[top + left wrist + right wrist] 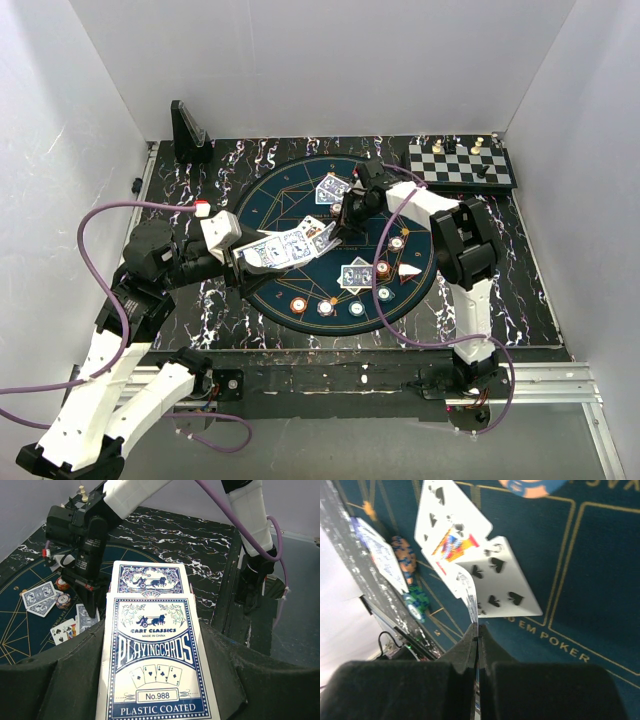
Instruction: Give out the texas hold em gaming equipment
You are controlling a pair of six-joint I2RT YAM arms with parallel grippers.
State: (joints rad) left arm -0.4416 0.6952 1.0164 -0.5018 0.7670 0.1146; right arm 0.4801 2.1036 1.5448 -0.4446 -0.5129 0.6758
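Note:
My left gripper is shut on a blue-and-white playing-card box, held flat over the left side of the dark-blue mat. The right gripper is shut on one playing card, seen edge-on, just beyond the box's open end. Under it lie three face-up cards, a face card and two black-suited cards. Face-down cards lie at the mat's back and front right. Poker chips sit along the mat's front and right rim.
A chessboard with pieces stands at the back right corner. A black stand is at the back left. Purple cables loop beside both arms. White walls close in the black marbled table on three sides.

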